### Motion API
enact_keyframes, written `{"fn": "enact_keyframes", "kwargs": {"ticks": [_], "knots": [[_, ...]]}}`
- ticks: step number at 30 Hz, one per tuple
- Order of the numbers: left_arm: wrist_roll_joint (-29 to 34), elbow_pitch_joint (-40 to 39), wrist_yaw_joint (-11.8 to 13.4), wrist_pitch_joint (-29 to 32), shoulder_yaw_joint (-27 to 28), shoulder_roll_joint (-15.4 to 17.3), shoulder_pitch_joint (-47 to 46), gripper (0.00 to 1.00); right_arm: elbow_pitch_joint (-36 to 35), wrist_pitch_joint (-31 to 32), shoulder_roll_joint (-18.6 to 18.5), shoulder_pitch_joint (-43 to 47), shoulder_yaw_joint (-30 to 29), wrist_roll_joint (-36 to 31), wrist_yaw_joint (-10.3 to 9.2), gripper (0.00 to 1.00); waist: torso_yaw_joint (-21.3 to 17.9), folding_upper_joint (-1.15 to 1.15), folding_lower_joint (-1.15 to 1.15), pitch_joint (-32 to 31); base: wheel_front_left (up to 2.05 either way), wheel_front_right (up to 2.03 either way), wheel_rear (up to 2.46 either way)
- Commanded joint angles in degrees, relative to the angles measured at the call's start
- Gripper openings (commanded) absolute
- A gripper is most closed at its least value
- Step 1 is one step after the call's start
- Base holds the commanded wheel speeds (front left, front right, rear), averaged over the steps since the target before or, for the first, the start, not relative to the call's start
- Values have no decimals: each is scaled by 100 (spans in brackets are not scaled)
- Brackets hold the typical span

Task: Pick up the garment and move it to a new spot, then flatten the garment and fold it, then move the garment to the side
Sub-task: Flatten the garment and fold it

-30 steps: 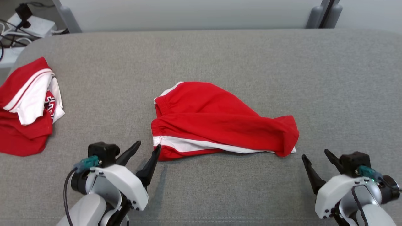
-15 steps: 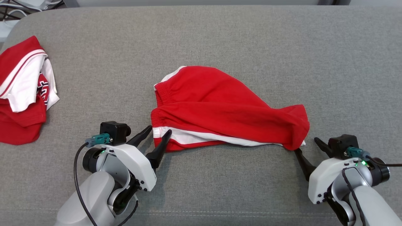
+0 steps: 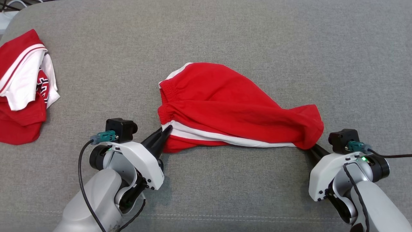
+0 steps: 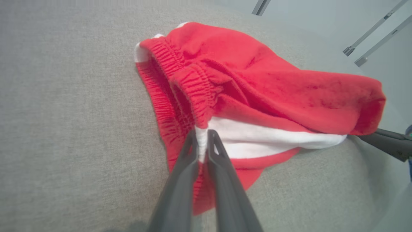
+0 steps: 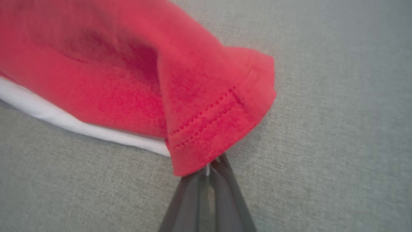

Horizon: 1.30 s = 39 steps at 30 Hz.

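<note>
The garment (image 3: 231, 109) is a pair of red shorts with a white side stripe, lying crumpled in the middle of the grey cushion. My left gripper (image 3: 164, 132) is shut on its waistband corner, where the white stripe meets the elastic; the left wrist view has the garment (image 4: 257, 90) pinched between the tips of the left gripper (image 4: 202, 137). My right gripper (image 3: 309, 149) is shut on the hem of the leg at the garment's right end. In the right wrist view the red hem (image 5: 209, 129) drapes over the tips of the right gripper (image 5: 212, 167).
A second pile of red and white clothes (image 3: 22, 87) lies at the cushion's far left edge. The grey cushion (image 3: 225, 35) stretches wide behind and in front of the garment. In the left wrist view the other arm's dark fingers (image 4: 386, 141) show at the right.
Both grippers moved in onto the garment and went from open to shut, the left on the waistband corner, the right on the leg hem. The camera has tilted down.
</note>
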Motion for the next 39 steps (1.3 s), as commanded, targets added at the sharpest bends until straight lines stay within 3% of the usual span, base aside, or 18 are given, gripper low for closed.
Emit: {"fn": "enact_keyframes", "kwargs": {"ticks": [1, 10, 17, 19, 21, 23, 25, 28, 31, 35, 39], "knots": [[-45, -240, -46, -131, 175, 207, -53, 0, -69, 98, -32, 275, 9, 86, 7, 0, -17, 0, 0, -20, 0, 0, 0], [-147, -1692, 310, -44, 180, 789, 1134, 0, -1184, 540, -2, 1449, -527, 753, 7, 0, -111, 0, 0, -58, 0, 0, 0], [-385, -3887, 788, 374, 271, 1518, 2240, 0, -3149, 1651, 118, 2631, -1334, 1543, 7, 0, -61, 0, 0, 149, 0, 0, 0], [-456, -4222, 734, 579, 324, 1694, 2125, 0, -3557, 1990, 74, 2587, -1454, 1672, 7, 0, -3, 0, 0, 206, 0, 0, 0], [-772, -4217, 475, 867, 479, 1769, 1673, 0, -3719, 2339, 17, 2037, -1425, 1912, 7, 0, -16, 0, 0, 220, 0, 0, 0], [-1320, -3842, 187, 1306, 724, 1777, 848, 0, -3447, 2639, -179, 927, -1385, 2012, 7, 0, -83, 0, 0, 165, 0, 0, 0], [-1803, -3184, 60, 1760, 1021, 1732, -278, 0, -2799, 2630, -179, -549, -1390, 2066, 7, 0, -183, 0, 0, 49, 0, 0, 0], [-2171, -1814, 35, 2151, 1495, 1615, -2138, 0, -1383, 1900, -21, -2855, -1400, 1647, 7, 0, -393, 0, 0, -220, 0, 0, 0], [-1766, -650, 26, 1874, 1665, 1603, -3666, 0, 110, 1007, 388, -4498, -1505, 1284, 7, 0, -638, 0, 0, -481, 0, 0, 0], [-1275, -21, -59, 1381, 1409, 1407, -4688, 0, 1153, 432, 529, -5410, -1227, 1153, 7, 0, -665, 0, 0, -549, 0, 0, 0], [-1212, -346, -87, 786, 950, 1295, -4274, 0, 1070, 197, 308, -4979, -486, 1421, 7, 0, -483, 0, 0, -268, 0, 0, 0]]}}
